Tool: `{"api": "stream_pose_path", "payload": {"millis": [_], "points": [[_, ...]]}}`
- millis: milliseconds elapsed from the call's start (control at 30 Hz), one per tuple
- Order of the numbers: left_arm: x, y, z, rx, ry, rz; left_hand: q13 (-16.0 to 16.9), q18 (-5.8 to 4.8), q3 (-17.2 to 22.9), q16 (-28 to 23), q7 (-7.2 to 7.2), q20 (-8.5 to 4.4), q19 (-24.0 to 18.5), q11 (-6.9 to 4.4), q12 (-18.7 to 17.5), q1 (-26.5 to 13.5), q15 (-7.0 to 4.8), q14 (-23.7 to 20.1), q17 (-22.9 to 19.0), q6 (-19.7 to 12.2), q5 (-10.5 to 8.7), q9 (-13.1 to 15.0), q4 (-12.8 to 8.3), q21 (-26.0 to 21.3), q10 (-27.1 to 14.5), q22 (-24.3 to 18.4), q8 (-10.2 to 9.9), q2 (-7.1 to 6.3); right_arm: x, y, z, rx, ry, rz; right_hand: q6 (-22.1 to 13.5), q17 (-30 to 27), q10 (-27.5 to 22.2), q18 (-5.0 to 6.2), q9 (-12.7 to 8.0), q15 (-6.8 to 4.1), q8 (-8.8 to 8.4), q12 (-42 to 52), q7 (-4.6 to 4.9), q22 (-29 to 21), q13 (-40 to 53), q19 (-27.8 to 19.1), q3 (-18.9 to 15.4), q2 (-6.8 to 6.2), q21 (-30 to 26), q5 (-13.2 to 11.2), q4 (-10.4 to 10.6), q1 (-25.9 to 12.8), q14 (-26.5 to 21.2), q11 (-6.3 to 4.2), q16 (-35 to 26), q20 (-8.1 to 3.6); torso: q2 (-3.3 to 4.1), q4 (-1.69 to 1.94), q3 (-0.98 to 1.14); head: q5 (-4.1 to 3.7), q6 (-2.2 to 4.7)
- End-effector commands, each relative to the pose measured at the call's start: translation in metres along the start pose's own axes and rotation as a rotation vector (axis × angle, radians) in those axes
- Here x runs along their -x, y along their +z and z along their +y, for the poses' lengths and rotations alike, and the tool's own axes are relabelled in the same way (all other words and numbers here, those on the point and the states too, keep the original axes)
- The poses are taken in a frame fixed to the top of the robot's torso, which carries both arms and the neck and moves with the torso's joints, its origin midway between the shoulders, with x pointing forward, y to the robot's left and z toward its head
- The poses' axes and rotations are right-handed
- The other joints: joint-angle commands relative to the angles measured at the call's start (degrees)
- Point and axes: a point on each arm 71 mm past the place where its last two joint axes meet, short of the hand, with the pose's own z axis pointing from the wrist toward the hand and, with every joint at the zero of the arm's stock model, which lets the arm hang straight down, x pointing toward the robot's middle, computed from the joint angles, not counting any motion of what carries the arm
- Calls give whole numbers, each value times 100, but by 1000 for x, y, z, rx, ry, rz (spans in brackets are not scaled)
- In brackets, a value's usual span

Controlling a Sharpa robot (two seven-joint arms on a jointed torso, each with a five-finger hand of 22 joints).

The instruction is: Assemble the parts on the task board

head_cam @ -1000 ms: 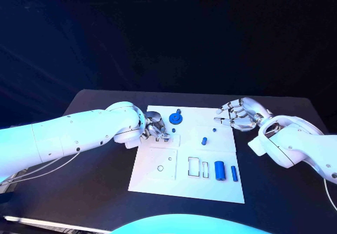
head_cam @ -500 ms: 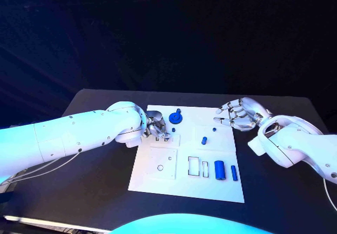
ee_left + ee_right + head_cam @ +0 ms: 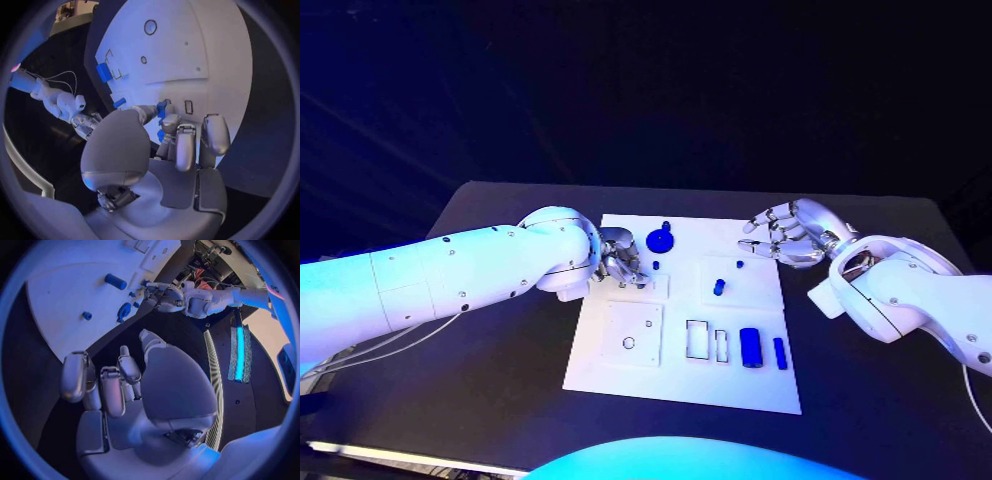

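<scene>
Black counter takes up most of the lower scene, with the white task board lying flat in the middle of it. Two white arms come in over it: the left arm from the left side, the right arm from the right.

Left robot hand sits over the upper-left part of the board, fingers curled down toward a small raised plate there. In the left wrist view the fingers are bunched together around a small blue part, with blue showing right at the fingertips, so it looks pinched, clamped on that piece well above the board surface.

Right robot hand hovers by the board's upper-right edge, fingers loosely curled in with nothing in them; the right wrist view shows the same, empty and off the board.

Parts, biggest first: a round blue disc with a stem near the top middle of the board, just beside the left robot hand. A fat blue cylinder lies in the lower right, with a thinner blue rod just beside it. A short blue peg stands mid-board, and a tiny blue pin sits a bit above it.
</scene>
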Motion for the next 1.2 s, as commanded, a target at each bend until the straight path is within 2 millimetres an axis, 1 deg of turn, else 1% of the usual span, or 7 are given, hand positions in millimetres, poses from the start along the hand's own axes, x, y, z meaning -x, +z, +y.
{"api": "stream_pose_path", "payload": {"millis": [33,467,700,800,967,1067,1200], "points": [[0,0,-1,3,16,-4,19,-57,379,33,-127,-9,55,7,39,54,-31,383,993,125,36,719,-361,39,54,21,12,-6,-2,0,1,9,-8,15,-39,779,-6,108,6,-11,17,-13,-10,268,-8,-29,-25,10,-27,-26,2,-81,403,-18,-37,-9,0,0,3,0,3],[0,0,1,7,22,9,28,-61,412,35,-131,-14,72,2,43,55,-37,386,996,132,37,731,-375,47,67,42,9,-19,-2,0,0,8,-8,17,-39,777,-8,107,6,-11,22,-15,-10,269,-11,-27,-21,18,-25,-25,3,-85,403,-19,-38,-10,0,2,4,-2,-7],[-1,0,1,10,26,29,33,-65,428,32,-133,-17,85,0,44,54,-38,383,990,133,33,737,-385,53,72,57,6,-35,-3,0,0,8,-7,18,-39,777,-8,107,6,-11,22,-15,-10,269,-11,-27,-21,18,-25,-25,3,-85,403,-19,-38,-10,-2,-1,1,-8,3],[-2,0,2,11,22,33,33,-65,428,32,-133,-17,85,0,44,54,-38,383,990,133,33,737,-385,53,72,57,6,-35,-3,0,0,8,-7,17,-39,777,-8,107,6,-11,22,-15,-10,269,-11,-27,-21,18,-25,-25,3,-85,403,-19,-38,-10,1,2,4,-8,-2],[-2,0,2,10,16,38,33,-66,442,32,-135,-19,89,-2,43,55,-40,384,991,135,32,742,-394,55,73,62,3,-45,-3,1,0,7,-7,18,-39,777,-8,107,6,-11,22,-15,-10,269,-11,-27,-21,18,-25,-25,3,-85,403,-19,-38,-10,-1,-4,0,-5,12],[-2,0,1,10,14,38,33,-66,442,32,-135,-19,89,-2,43,55,-40,384,991,135,32,742,-394,55,73,62,3,-45,-3,1,0,6,-7,19,-44,772,-12,110,6,-13,33,-19,-11,264,-18,-29,-17,29,-37,-25,1,-96,402,-20,-42,-11,0,1,7,-4,10],[-2,1,1,10,14,38,33,-66,442,32,-135,-19,89,-2,43,55,-40,384,991,135,32,742,-394,55,73,62,3,-45,-3,1,0,6,-7,19,-44,772,-12,110,6,-13,33,-19,-11,264,-18,-29,-17,29,-37,-25,1,-96,402,-20,-42,-11,-1,-1,7,-1,6]]}}
